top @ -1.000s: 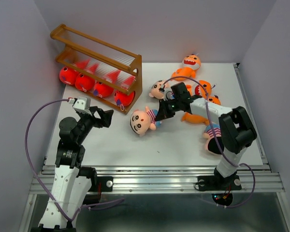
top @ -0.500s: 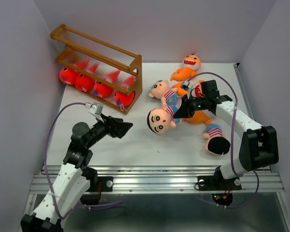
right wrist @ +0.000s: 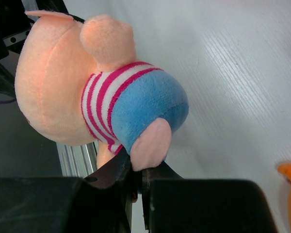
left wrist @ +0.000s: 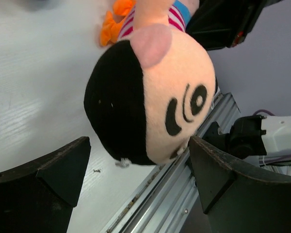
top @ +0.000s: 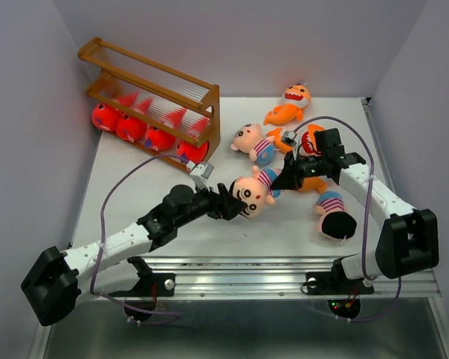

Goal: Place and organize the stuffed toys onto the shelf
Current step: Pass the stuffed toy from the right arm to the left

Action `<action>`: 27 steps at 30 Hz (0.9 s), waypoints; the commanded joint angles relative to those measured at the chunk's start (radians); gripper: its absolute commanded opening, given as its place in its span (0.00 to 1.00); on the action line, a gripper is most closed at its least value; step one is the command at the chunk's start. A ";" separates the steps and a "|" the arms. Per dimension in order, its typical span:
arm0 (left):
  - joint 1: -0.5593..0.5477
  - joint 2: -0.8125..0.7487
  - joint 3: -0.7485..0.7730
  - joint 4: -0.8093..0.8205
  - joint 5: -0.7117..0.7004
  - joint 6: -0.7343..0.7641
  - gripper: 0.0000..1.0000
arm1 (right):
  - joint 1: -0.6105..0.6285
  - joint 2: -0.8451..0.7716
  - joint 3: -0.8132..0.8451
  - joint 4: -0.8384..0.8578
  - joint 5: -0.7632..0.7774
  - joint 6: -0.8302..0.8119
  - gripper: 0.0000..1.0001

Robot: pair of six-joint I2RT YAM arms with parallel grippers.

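A soft, round-headed plush boy (top: 253, 191) with black hair and a striped shirt is at the middle of the white table (top: 209, 239). The low, outstretched left gripper (top: 236, 206) is spread wide either side of its head. Beyond, the right gripper (top: 283, 179) pinches its foot.

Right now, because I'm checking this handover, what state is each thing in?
held boy doll: gripped by one foot
right gripper: shut on that foot
left gripper: open, jaws either side of the doll's head
shelf: upright, bottom tier loaded
red sharks: four, shelved in a row
loose boy dolls: two, lying on the table
orange sharks: lying on the table
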 commanded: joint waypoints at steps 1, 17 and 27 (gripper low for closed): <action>-0.026 0.066 0.098 0.084 -0.102 0.006 0.93 | 0.006 -0.048 -0.014 -0.001 -0.059 -0.025 0.00; -0.033 0.084 0.139 0.046 -0.106 0.069 0.00 | 0.006 -0.048 -0.024 0.000 -0.032 -0.034 0.01; 0.022 -0.141 0.286 -0.392 -0.220 0.409 0.00 | -0.004 -0.082 0.018 -0.003 0.089 -0.066 1.00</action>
